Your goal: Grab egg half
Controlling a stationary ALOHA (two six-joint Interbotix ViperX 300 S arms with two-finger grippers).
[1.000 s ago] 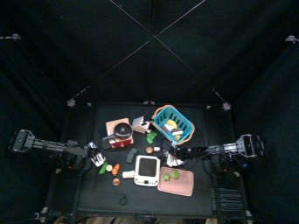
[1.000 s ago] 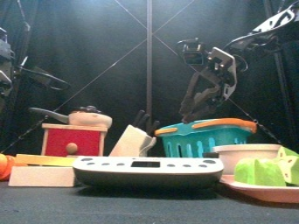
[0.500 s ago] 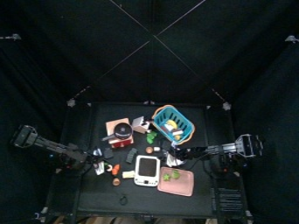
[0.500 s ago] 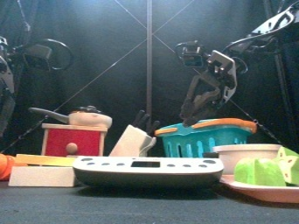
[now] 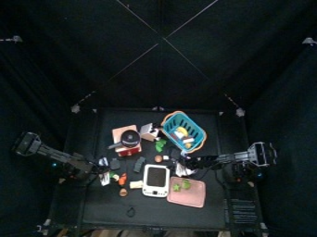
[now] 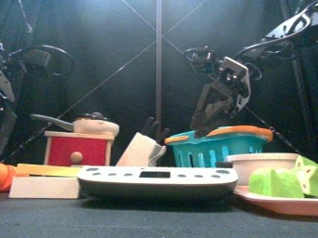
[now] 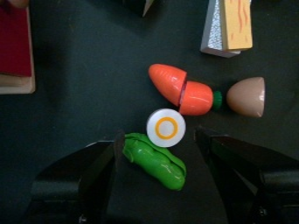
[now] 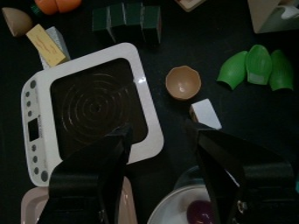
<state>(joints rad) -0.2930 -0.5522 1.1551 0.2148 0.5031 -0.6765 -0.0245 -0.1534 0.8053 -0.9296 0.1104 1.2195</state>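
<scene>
The egg half (image 7: pixel 166 129) is a white disc with an orange yolk ring, lying flat on the black table. My left gripper (image 7: pixel 163 144) hangs right over it, open wide, with one jaw on either side and nothing held. Beside the egg half lie a green vegetable (image 7: pixel 156 161), an orange carrot (image 7: pixel 181 87) and a brown egg-shaped piece (image 7: pixel 246 96). In the top view the left gripper (image 5: pixel 109 171) is at the table's front left. My right gripper (image 8: pixel 162 136) is open over the white toy cooktop, holding nothing.
A teal basket (image 6: pixel 221 147), a red box with a pot (image 6: pixel 81 146), a knife block (image 6: pixel 139 149) and a plate with green pieces (image 6: pixel 288 183) crowd the table. Near the cooktop lie a small brown bowl (image 8: pixel 184 82) and green pieces (image 8: pixel 257 68).
The left gripper's jaws have spread wider, and the left arm is still in the front view at the left. The right arm has sunk slightly.
</scene>
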